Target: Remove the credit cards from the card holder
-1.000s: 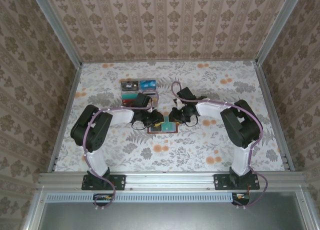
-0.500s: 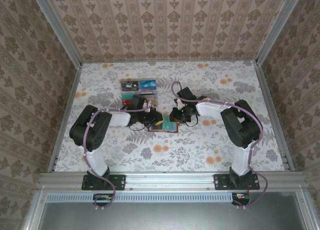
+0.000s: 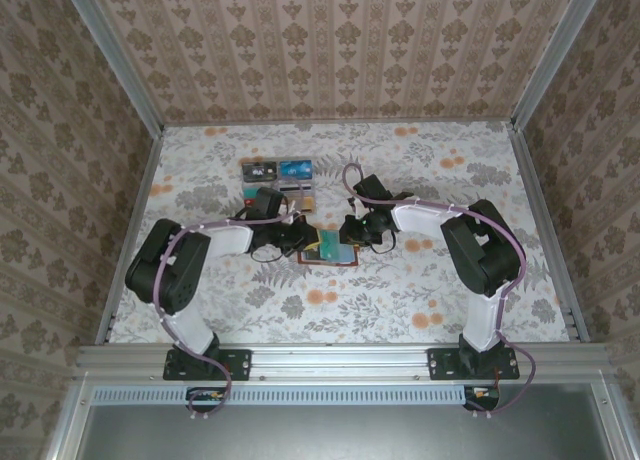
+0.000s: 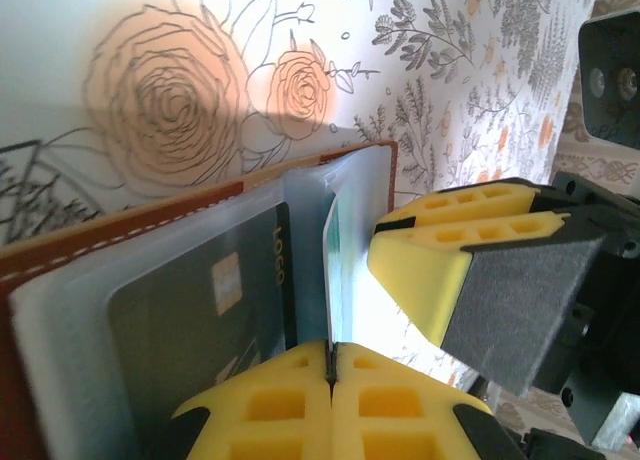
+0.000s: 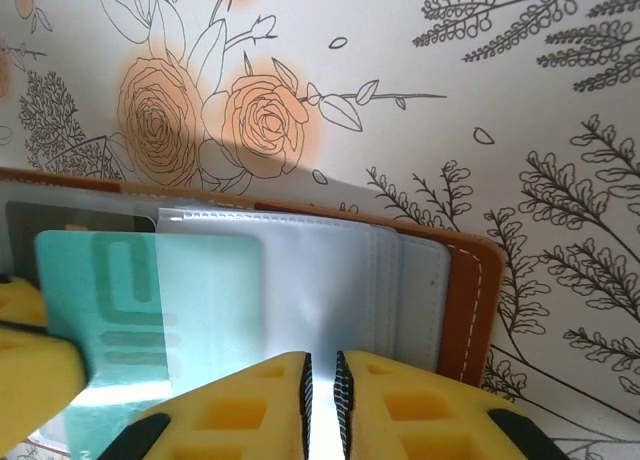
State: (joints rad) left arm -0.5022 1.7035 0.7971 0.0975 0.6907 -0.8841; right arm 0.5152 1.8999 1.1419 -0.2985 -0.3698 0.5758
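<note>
On floral table (image 3: 400, 300), brown card holder (image 5: 470, 280) open, teal card (image 5: 120, 290) half out

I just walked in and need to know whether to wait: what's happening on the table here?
The two arms are working on an open brown card holder lying on the floral table. The left gripper is shut on a teal card, which sits partly out of its clear sleeve. The right gripper, jaws nearly together, seems to pinch the holder's sleeve edge to steady it. A dark card is in its pocket.
</note>
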